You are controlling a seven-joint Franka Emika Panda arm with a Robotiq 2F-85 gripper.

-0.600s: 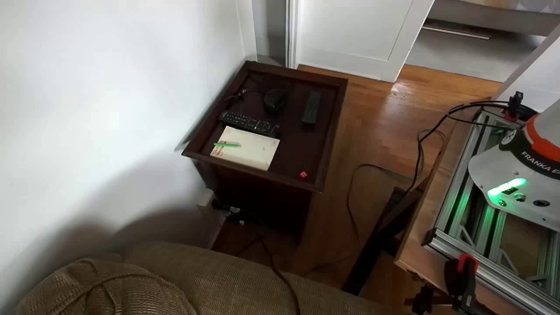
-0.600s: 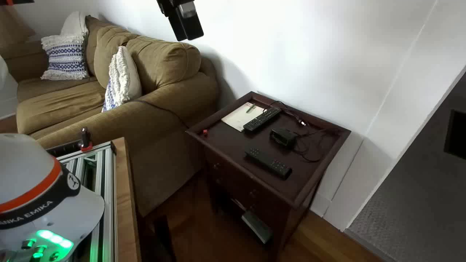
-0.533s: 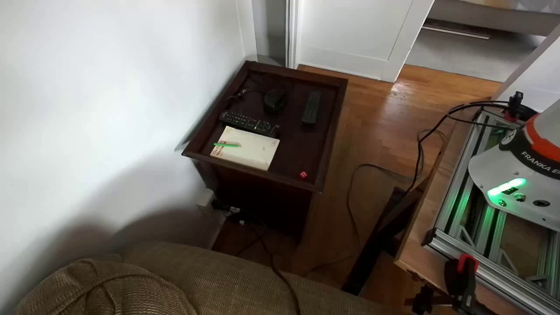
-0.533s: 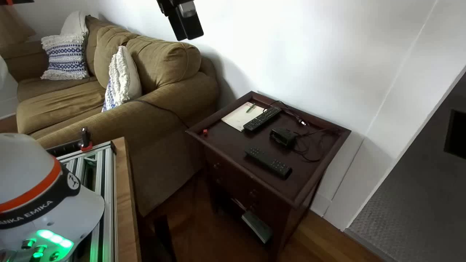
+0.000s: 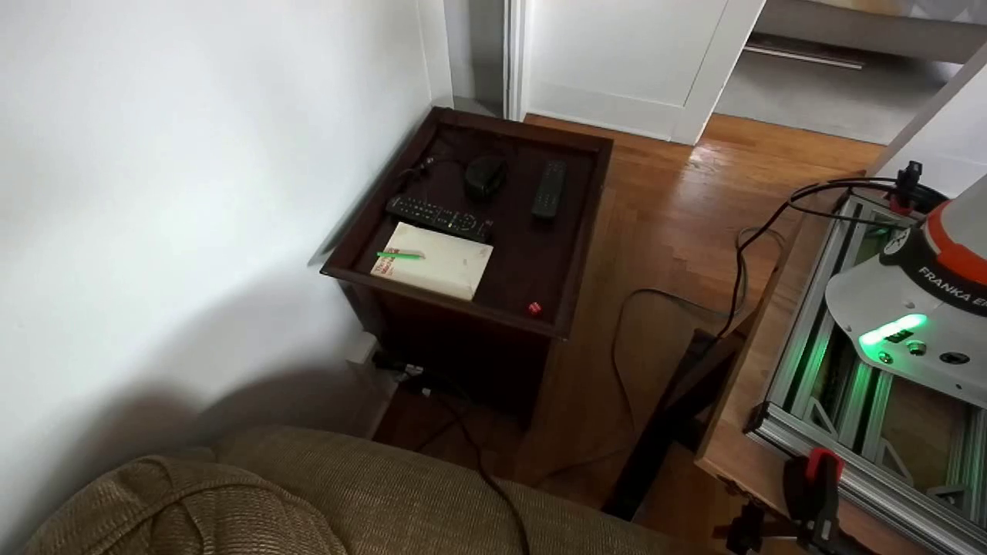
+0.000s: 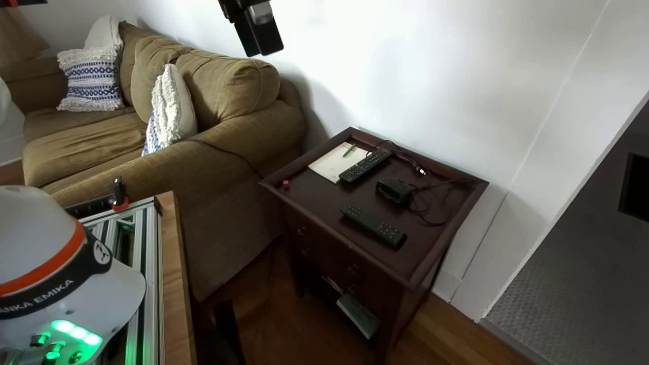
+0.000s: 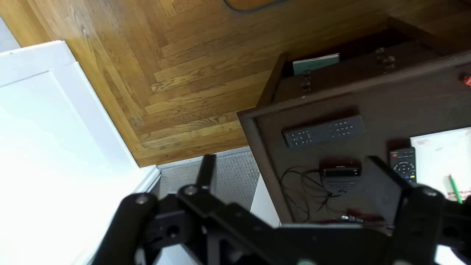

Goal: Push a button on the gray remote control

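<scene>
The black two-fingered end effector (image 7: 292, 165) holds its fingers apart; a slim, dark gray rectangular remote control (image 7: 323, 131) lies on the dark-brown wooden surface (image 7: 397, 106).

The table (image 6: 319, 203) bears a gray remote (image 6: 373, 226), black remote (image 6: 365, 166), booklet (image 6: 330, 164), device (image 6: 394, 192), cord (image 7: 351, 219) and die (image 6: 286, 185).

In the wrist view the white door (image 7: 55, 121) is blown out, the end effector (image 7: 294, 169) blurred. In an exterior view the bench (image 5: 524, 262) lies dim, shadow darkening the wall (image 5: 216, 331) by one corner.
</scene>
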